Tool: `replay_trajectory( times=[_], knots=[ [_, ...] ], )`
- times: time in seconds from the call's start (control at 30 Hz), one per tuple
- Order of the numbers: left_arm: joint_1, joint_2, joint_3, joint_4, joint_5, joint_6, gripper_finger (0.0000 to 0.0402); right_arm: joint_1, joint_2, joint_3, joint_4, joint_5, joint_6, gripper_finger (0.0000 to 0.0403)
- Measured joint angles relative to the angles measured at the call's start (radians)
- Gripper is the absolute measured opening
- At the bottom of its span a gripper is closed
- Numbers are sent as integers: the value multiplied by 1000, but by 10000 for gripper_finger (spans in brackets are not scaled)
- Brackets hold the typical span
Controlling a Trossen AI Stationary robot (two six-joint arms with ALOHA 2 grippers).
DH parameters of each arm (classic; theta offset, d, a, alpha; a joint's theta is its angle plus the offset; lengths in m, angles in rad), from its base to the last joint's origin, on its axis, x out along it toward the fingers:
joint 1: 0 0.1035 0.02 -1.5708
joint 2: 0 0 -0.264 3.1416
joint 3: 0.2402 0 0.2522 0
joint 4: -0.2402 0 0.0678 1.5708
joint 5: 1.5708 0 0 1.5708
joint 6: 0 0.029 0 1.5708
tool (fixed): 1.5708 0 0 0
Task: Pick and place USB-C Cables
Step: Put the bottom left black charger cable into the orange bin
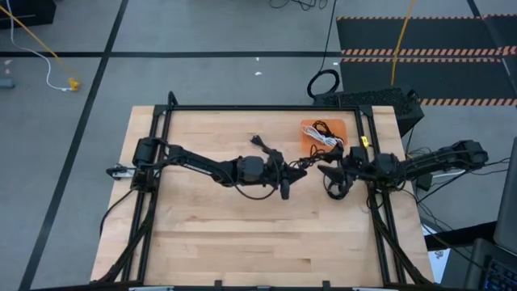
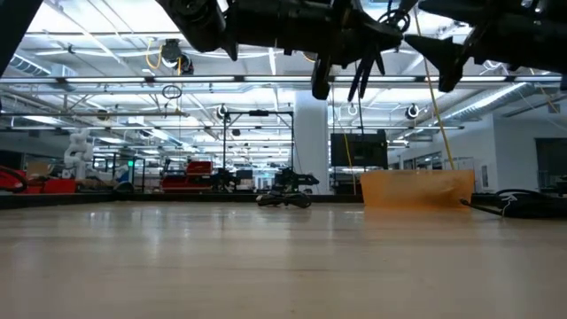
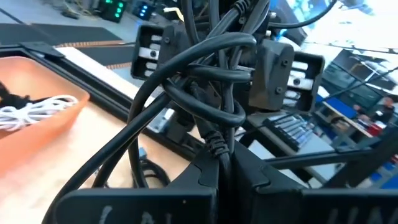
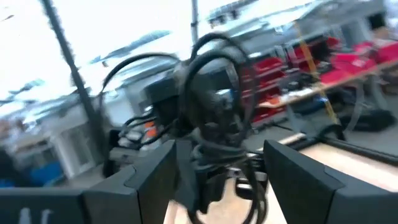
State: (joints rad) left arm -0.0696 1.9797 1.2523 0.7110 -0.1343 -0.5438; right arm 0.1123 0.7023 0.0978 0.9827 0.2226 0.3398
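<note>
My left gripper (image 3: 224, 167) is shut on a coiled black USB-C cable (image 3: 205, 81) and holds it above the table's middle (image 1: 303, 164). My right gripper (image 4: 221, 177) faces it from the right, open. Its two fingers (image 3: 277, 74) stand on either side of the coil, and I see no touch. An orange tray (image 1: 311, 129) on the far right holds a white cable (image 3: 37, 109) and a black one. One black cable (image 1: 258, 144) lies on the table near the far edge. A black loop (image 1: 335, 191) lies under my right gripper. My left gripper pinches several strands of the black coil at one end (image 3: 217, 146) between its shut fingers. The fingers come level from the table's left. The coil is lifted clear of the table and juts out past the fingertips toward my right gripper.
A black metal frame (image 1: 242, 107) borders the wooden table. The orange tray stands low on the table's far right (image 2: 416, 188). Both arms hang high above the board in the low view. Bare wood (image 1: 258, 234) stretches along the near half.
</note>
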Motion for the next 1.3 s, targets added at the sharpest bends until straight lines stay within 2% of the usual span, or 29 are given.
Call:
replay_trajectory(
  times=[0.07, 0.2, 0.4, 0.5, 0.8, 0.93, 1.13, 1.3],
  knots=[
    [-1, 0, 9, -1, 18, 0, 10, 0, 14, 0, 19, -39, -47, 233],
    [-4, 0, 46, -7, 72, 14, 11, 0, 48, 15, 23, -42, -120, 233],
    [-11, 0, 67, -29, 82, 43, 10, 1, 90, 58, 48, -73, -200, 233],
    [-9, 0, 67, -45, 83, 37, 11, 0, 108, 85, 60, -122, -206, 233],
    [-11, 2, 67, -48, 84, 35, 11, 0, 207, 165, 62, -122, -230, 228],
    [-11, 2, 67, -51, 84, 39, 13, 0, 248, 187, 61, -119, -230, 183],
    [-11, 2, 67, -63, 81, 45, 19, 0, 263, 191, 63, -112, -234, 55],
    [-11, 1, 67, -66, 90, 70, 52, 0, 257, 191, 60, -119, -218, 44]
  ],
)
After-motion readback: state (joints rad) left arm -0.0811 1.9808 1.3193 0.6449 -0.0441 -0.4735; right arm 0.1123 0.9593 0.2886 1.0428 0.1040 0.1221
